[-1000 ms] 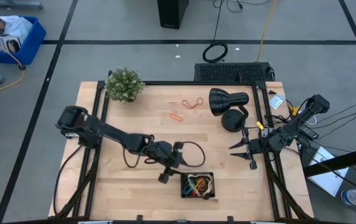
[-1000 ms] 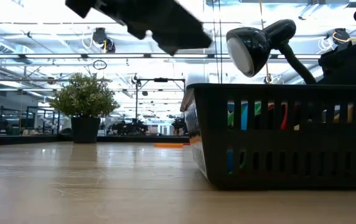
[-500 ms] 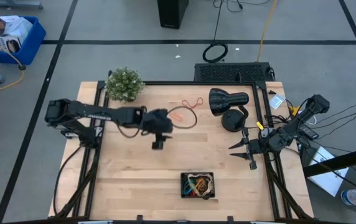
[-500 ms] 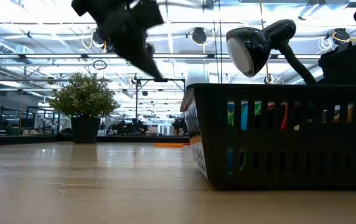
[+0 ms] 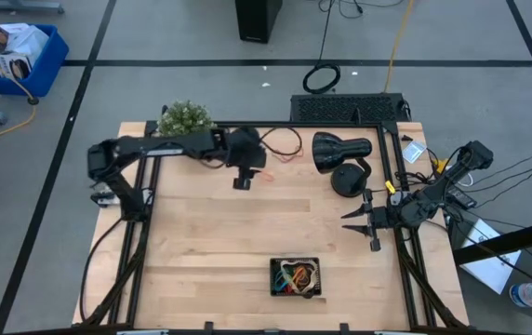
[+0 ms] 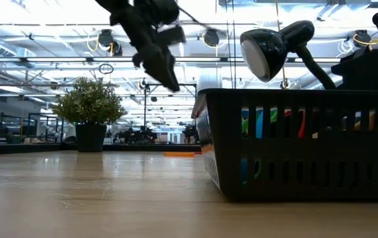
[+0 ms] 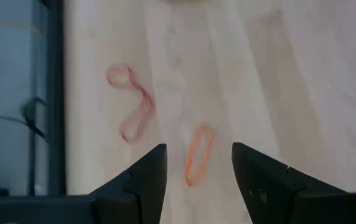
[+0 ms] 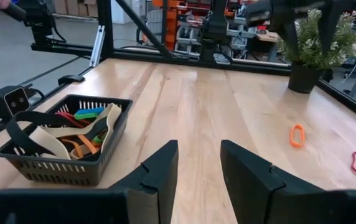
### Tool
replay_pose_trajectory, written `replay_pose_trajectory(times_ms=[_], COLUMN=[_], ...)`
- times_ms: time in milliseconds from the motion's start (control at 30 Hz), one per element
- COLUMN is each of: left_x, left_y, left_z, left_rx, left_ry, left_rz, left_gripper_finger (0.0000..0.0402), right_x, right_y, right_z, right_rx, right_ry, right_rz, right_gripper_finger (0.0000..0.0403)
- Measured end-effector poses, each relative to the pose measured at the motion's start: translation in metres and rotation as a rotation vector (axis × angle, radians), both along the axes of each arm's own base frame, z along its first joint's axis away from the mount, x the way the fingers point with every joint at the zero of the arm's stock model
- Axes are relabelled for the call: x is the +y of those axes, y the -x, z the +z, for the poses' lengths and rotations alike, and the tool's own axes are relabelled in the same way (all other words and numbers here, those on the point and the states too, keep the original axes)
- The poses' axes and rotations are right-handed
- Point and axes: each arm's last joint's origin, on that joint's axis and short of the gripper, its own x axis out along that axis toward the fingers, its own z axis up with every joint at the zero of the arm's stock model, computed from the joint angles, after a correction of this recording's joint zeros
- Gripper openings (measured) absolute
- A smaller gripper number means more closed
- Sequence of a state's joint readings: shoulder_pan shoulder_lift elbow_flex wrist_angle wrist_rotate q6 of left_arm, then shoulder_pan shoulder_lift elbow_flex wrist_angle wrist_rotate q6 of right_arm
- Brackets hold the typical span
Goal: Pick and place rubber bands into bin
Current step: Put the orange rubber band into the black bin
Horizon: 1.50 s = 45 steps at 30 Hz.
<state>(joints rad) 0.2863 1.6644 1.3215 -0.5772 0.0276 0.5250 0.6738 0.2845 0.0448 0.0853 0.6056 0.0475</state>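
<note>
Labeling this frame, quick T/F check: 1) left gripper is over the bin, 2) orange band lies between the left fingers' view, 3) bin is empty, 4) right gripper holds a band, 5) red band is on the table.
1) False. The left gripper hangs over the far part of the table, away from the bin.
2) True. The orange band lies on the wood just ahead of its open fingers.
3) False. The bin already holds several bands.
4) False. The right gripper is open and holds nothing, at the table's right edge.
5) True. The red band lies beside the orange one.

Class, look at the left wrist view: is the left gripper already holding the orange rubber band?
No. The orange rubber band lies flat on the table, between the open fingers of the left gripper.
</note>
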Motion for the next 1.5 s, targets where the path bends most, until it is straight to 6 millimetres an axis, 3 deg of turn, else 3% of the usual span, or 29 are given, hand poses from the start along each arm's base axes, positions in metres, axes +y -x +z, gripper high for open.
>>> replay_pose_trajectory(times_ms=[267,700,967,1300,1500], left_x=[0.020,0.044,0.047,0.049,0.052], left_y=[-0.030,-0.038,-0.039,-0.039,-0.036], left_z=[-0.046,-0.104,-0.120,-0.122,-0.123], left_rx=[0.150,0.268,0.296,0.296,0.297], left_ry=[-0.046,0.025,0.059,0.094,0.140], left_rz=[-0.089,-0.060,-0.063,-0.022,0.003], left_gripper_finger=[0.0189,0.0189,0.0189,0.0186,0.0139], right_x=[0.000,0.000,0.000,0.000,0.000], right_y=[0.000,0.000,-0.001,-0.001,-0.001], right_z=[-0.001,-0.001,-0.001,-0.001,-0.001], right_rx=[0.007,0.010,0.012,0.011,0.011], right_ry=[0.009,0.015,0.018,0.020,0.020], right_rz=[0.001,0.004,0.003,0.003,0.002], right_gripper_finger=[0.0116,0.0116,0.0116,0.0116,0.0116])
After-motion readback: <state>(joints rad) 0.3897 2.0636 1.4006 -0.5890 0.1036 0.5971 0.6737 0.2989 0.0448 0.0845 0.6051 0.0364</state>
